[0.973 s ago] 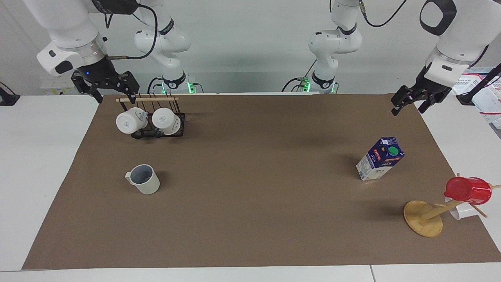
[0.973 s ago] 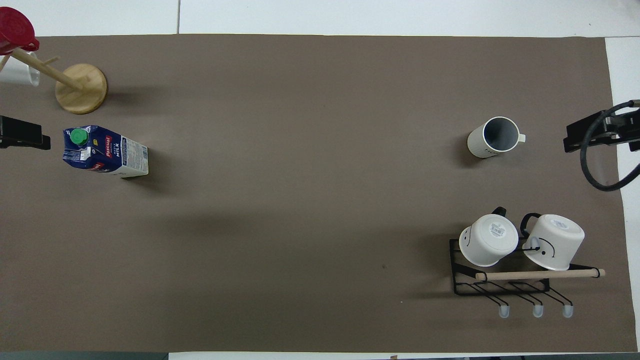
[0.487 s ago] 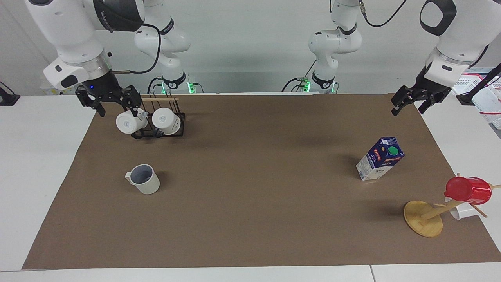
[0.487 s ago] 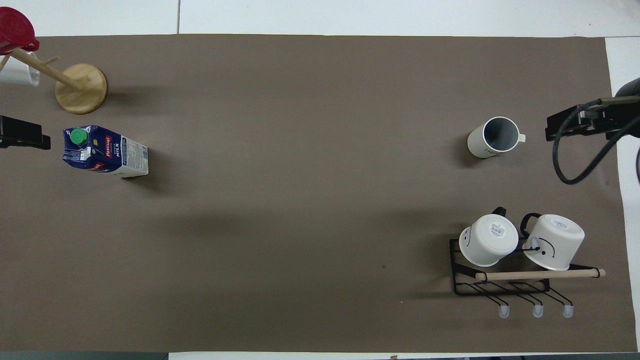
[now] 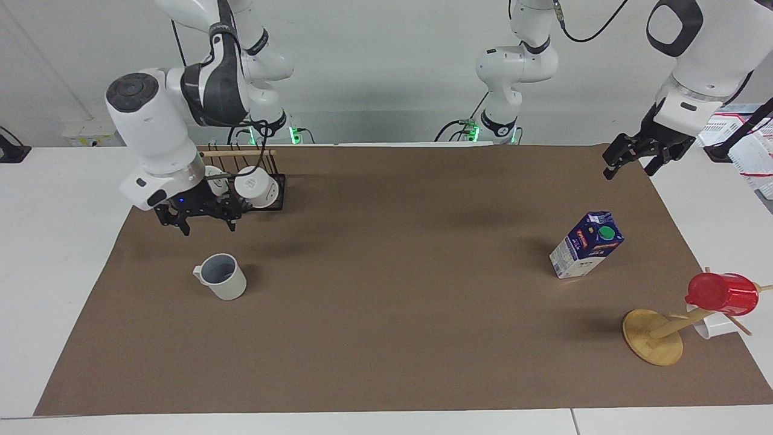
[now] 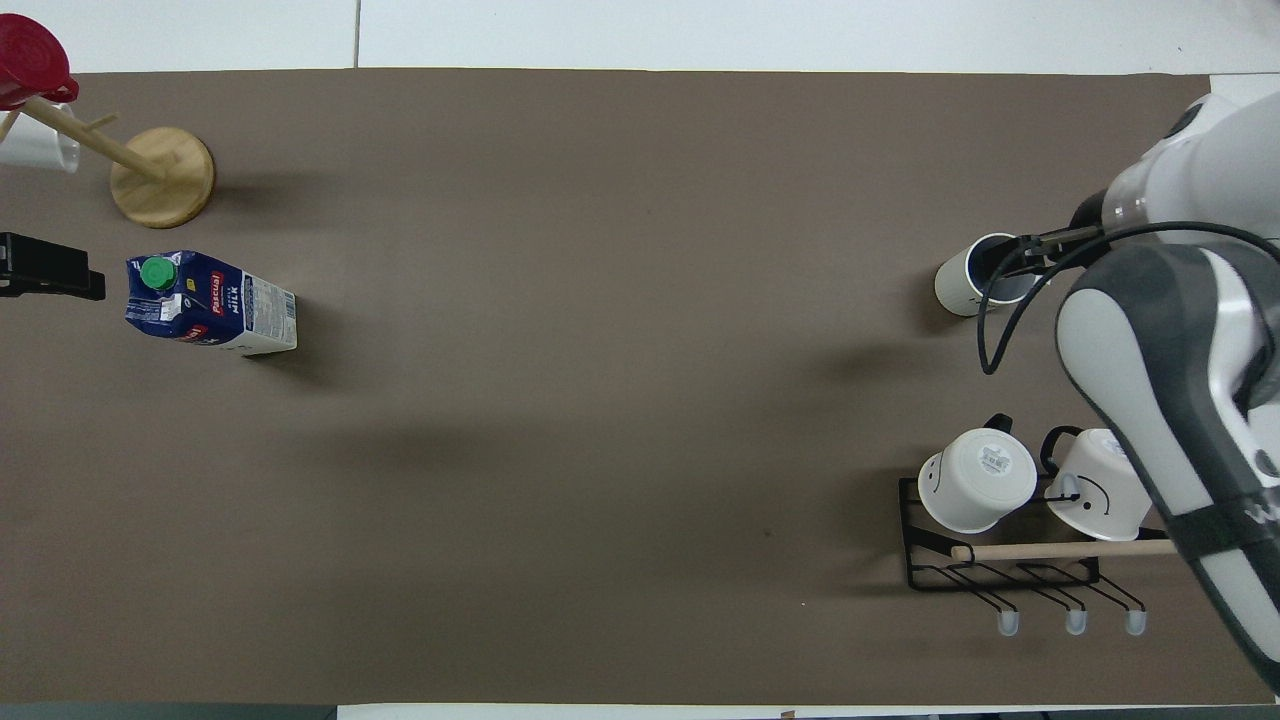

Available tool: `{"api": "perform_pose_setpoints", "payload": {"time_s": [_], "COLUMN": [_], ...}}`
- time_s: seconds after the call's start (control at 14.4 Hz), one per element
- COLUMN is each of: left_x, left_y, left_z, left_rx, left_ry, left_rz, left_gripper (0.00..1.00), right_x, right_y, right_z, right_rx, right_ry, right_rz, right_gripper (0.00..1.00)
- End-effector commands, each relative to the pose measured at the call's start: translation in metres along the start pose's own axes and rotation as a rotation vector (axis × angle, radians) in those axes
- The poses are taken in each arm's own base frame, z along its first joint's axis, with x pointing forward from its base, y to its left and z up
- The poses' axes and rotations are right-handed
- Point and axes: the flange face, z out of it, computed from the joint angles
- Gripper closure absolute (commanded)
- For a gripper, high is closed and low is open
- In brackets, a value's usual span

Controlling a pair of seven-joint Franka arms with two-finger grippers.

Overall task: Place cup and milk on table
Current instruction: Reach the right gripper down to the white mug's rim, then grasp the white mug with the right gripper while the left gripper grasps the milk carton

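Observation:
The cup, an off-white mug with a grey inside, stands on the brown mat of the table toward the right arm's end. It also shows in the overhead view. My right gripper is open and empty, in the air over the mat between the mug rack and the cup. In the overhead view it covers part of the cup's rim. The milk, a blue and white carton with a green cap, stands on the mat toward the left arm's end. My left gripper waits open and empty over the mat's corner.
A black wire rack with two white mugs stands nearer to the robots than the cup. A wooden mug tree carries a red cup and a white cup, farther from the robots than the milk.
My right arm has swung down and forward from beside the rack to well above the mat near the cup. The left gripper, cup and milk have stayed put.

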Motion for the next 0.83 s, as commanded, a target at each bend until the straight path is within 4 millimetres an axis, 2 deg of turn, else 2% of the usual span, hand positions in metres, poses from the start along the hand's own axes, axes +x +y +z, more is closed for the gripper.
{"api": "perform_pose_setpoints", "payload": {"time_s": [0.0, 0.14, 0.28, 0.42, 0.63, 0.7, 0.76], "left_x": [-0.009, -0.008, -0.005, 0.000, 0.004, 0.005, 0.007], "left_y": [-0.001, 0.000, 0.000, 0.002, 0.003, 0.003, 0.003], "left_z": [0.000, 0.001, 0.006, 0.012, 0.047, 0.056, 0.065], "left_rx": [0.014, 0.014, 0.015, 0.015, 0.015, 0.015, 0.016], "left_ry": [0.023, 0.022, 0.022, 0.034, 0.046, 0.052, 0.055], "left_rz": [0.010, 0.009, 0.009, 0.006, 0.007, 0.007, 0.007], "left_gripper": [0.00, 0.00, 0.00, 0.00, 0.00, 0.00, 0.00], "right_x": [0.010, 0.013, 0.002, -0.001, -0.003, -0.006, -0.009], "right_y": [-0.016, -0.017, -0.013, -0.010, -0.009, -0.010, -0.010], "right_z": [0.032, 0.054, 0.080, 0.091, 0.105, 0.113, 0.118], "right_rx": [0.001, 0.000, 0.000, 0.002, 0.002, 0.002, 0.002], "right_ry": [0.042, 0.040, 0.045, 0.031, 0.029, 0.035, 0.033], "right_rz": [-0.057, -0.101, -0.144, -0.141, -0.141, -0.141, -0.143], "right_gripper": [0.00, 0.00, 0.00, 0.00, 0.02, 0.18, 0.52]}}
